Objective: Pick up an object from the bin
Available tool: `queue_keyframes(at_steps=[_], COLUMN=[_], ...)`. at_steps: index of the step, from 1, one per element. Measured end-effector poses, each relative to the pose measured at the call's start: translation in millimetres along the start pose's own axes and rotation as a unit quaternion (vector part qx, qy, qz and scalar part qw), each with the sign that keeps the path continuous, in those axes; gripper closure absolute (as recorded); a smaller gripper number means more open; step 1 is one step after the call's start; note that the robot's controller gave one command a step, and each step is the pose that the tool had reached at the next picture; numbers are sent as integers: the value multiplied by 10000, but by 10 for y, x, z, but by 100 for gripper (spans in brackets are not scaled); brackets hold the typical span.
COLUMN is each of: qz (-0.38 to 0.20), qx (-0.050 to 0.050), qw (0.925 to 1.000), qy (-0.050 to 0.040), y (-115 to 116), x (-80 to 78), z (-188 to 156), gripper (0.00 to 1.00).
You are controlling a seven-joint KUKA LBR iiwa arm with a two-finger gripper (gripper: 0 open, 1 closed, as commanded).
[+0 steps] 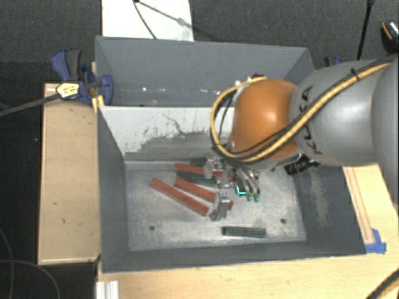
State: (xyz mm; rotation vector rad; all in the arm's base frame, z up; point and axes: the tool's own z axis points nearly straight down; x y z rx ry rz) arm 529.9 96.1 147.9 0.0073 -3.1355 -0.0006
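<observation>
The grey metal bin point(149, 136) has a scuffed floor and slanted walls, and few things lie in it. In the camera view the arm comes in from the right under its orange cover point(265, 117), and the gripper point(219, 209) is down at the floor near the bin's middle.

Just left of the gripper lies a small cluster of red-brown sticks. The longest stick point(177, 195) seems to touch the gripper with its near end. A shorter stick point(194, 186) lies just above it, and a third stick point(187, 168) lies further up. A dark green strip point(244, 232) lies apart, below and right of the gripper.

The longest stick lies flat, its long axis running from upper left down to lower right, towards the gripper.

How far the gripper is open cannot be told, nor whether it has hold of anything. Judging by this, the reach down is made, and the grasp and lift are not yet shown.
</observation>
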Motion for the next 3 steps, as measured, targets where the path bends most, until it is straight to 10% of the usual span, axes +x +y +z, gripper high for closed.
queue_keyframes(at_steps=[1,2,3], qz=[441,437,298], qx=[8,-5,-7], qw=[9990,9990,9995], qy=[-2,-41,-92], y=[-433,-406,-398], x=[31,9,-333], z=[778,735,-579], gripper=[0,100,100])
